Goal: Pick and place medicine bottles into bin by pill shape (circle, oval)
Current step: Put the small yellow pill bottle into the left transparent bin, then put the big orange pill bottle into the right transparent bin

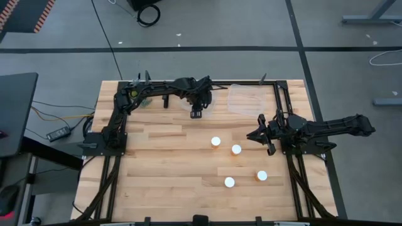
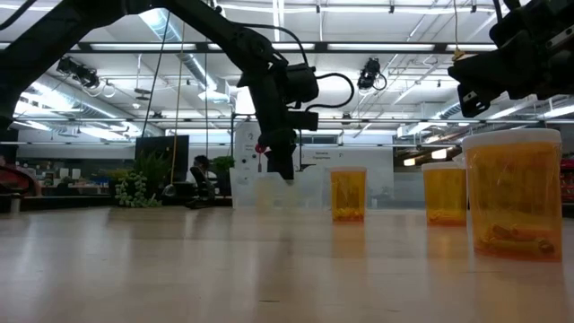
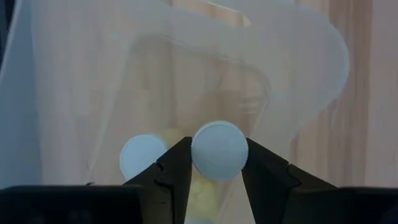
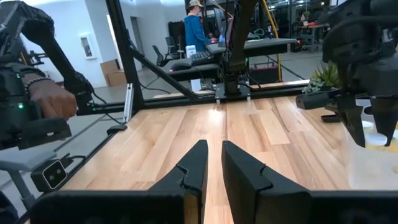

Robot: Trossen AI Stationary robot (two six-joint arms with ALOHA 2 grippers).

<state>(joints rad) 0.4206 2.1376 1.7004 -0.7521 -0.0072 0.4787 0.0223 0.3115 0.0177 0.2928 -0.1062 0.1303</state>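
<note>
1. Medicine bottles, high view: four white-capped ones (image 1: 236,149) stand unsorted mid-counter. Left gripper (image 1: 196,113) hangs over the near clear bin (image 1: 188,103); a second bin (image 1: 248,97) sits beside it.
2. Low view: amber bottles (image 2: 348,194) stand apart, open counter (image 2: 179,260) around.
3. Left wrist view: jaws pinch a capped bottle (image 3: 219,151) above the bin, another cap (image 3: 142,157) inside it.
4. Right wrist view: right gripper (image 4: 211,163) idle, jaws slightly apart.
</note>
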